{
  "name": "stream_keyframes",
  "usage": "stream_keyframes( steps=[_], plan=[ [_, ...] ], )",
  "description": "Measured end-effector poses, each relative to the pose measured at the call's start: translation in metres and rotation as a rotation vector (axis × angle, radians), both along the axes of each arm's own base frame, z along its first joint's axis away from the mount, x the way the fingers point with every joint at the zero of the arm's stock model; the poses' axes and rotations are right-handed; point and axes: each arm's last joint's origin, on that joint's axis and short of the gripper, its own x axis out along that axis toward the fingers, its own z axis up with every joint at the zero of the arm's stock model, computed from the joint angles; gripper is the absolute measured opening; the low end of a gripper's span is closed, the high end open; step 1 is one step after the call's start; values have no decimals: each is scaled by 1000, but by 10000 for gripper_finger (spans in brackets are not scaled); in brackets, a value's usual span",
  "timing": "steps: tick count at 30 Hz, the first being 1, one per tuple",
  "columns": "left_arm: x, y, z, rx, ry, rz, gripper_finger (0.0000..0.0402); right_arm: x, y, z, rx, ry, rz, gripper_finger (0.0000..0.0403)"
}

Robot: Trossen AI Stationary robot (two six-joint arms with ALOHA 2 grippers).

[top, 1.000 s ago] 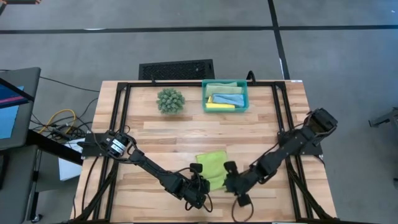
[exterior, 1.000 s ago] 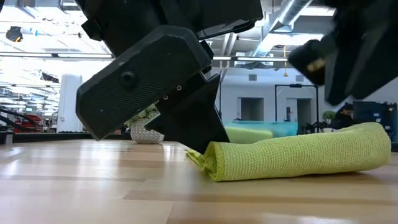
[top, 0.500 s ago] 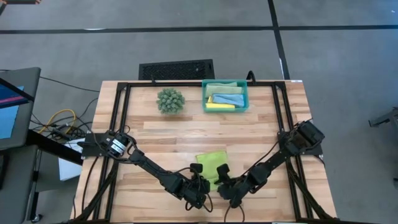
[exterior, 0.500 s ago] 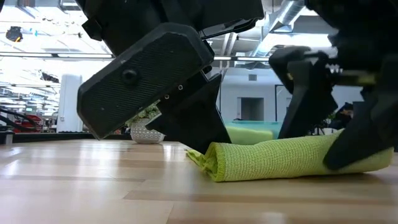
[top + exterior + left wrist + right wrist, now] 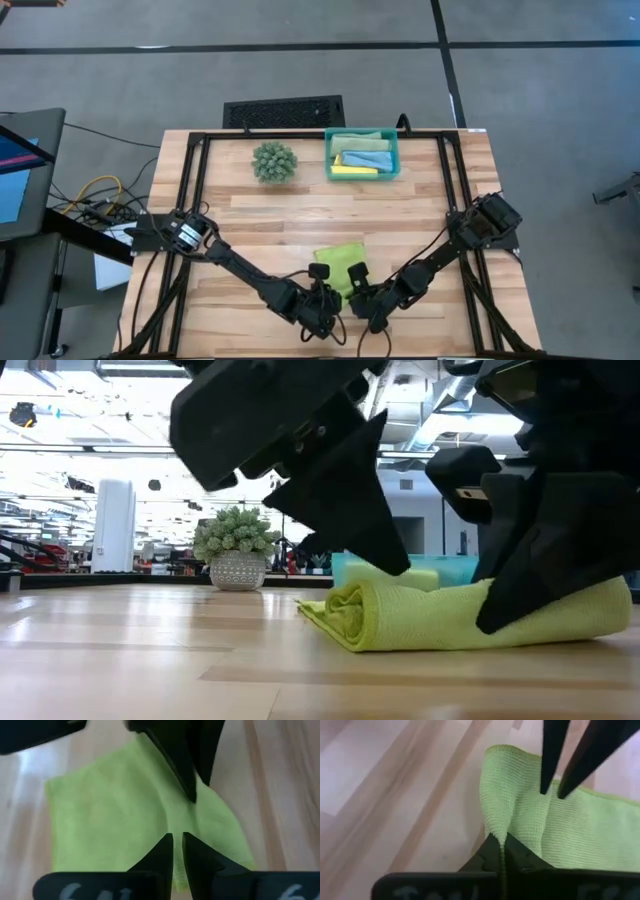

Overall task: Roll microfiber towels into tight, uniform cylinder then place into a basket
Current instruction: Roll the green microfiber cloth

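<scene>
The lime green towel (image 5: 338, 262) lies on the table near its front edge. Its near part is rolled into a loose cylinder (image 5: 450, 618) whose spiral end faces the table's left. My left gripper (image 5: 325, 300) and right gripper (image 5: 358, 298) stand side by side at the roll, both pointing down and both shut, the right one on the cloth and the left one just above it. The teal basket (image 5: 327, 155) stands at the far side and holds the light blue, yellow and sage green towels. My left gripper comes from above and slants toward the far edge. Its fingertips (image 5: 165, 845), almost closed, are just above the roll's left part (image 5: 176, 827). No cloth lies between them. The towel rests on the table. My right gripper pinches a raised ridge of the cloth (image 5: 496, 822) between its two fingers, near the roll's middle. It comes from above, slanting, with its fingers across the roll (image 5: 470, 610). One layer or several, I cannot tell. The towel rests on the table.
A round spiky green plant ball (image 5: 274, 161) stands left of the basket and also shows in the low view (image 5: 236, 545). A black slotted grille (image 5: 284, 111) lies beyond the table's far edge. Black frame rails run along the table's left and right sides.
My right gripper has moved toward the table's left, come down onto the roll and taken hold of it. My left gripper has risen and tipped up from the roll's left end. That end now stands taller and looser, with its spiral showing.
</scene>
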Motion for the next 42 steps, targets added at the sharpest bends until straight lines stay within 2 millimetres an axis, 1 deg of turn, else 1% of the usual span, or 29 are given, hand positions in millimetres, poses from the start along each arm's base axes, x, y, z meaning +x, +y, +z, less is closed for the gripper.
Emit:
stream_keyframes(
  steps=[3, 5, 7, 10, 12, 15, 19, 21, 23, 26, 34, 39, 42],
  plan=[
    [1, 4, -5, -32, 8, -5, 26, -1, 1, 2, 26, 6, -6, 38],
    [-1, 8, -13, -30, 23, -3, 19, -1, 2, 2, 57, 22, 8, 37],
    [-2, 9, -17, -19, 46, -28, 11, -2, 2, 4, 80, 36, 26, 28],
    [-4, 8, -21, -41, 53, -80, 2, -2, 2, 7, 100, 34, 27, 14],
    [-6, 6, -24, -41, 46, -92, 2, -3, 1, 9, 102, 45, 32, 11],
    [-6, 0, -23, -37, 31, -135, 2, -2, 1, 12, 136, 55, 43, 20],
    [-8, -4, -22, -33, 29, -151, 0, -1, -2, 19, 178, 54, 26, 31],
    [-9, -6, -22, -21, 32, -170, 0, -1, -6, 22, 179, 64, 14, 28],
    [-10, -9, -20, -11, 27, -193, 0, 3, -10, 27, 215, 57, 5, 21],
    [-12, -14, -20, 9, 27, -225, 0, 7, -19, 29, 276, 103, 15, 15],
    [-22, -24, -7, 84, 0, -247, 0, 23, -47, 29, 381, 160, -33, 24],
    [-24, -26, -8, 65, 15, -274, 0, 29, -61, 29, 423, 185, -54, 18],
    [-25, -24, -9, 66, 38, -271, 0, 31, -67, 28, 456, 212, -45, 22]
  ],
)
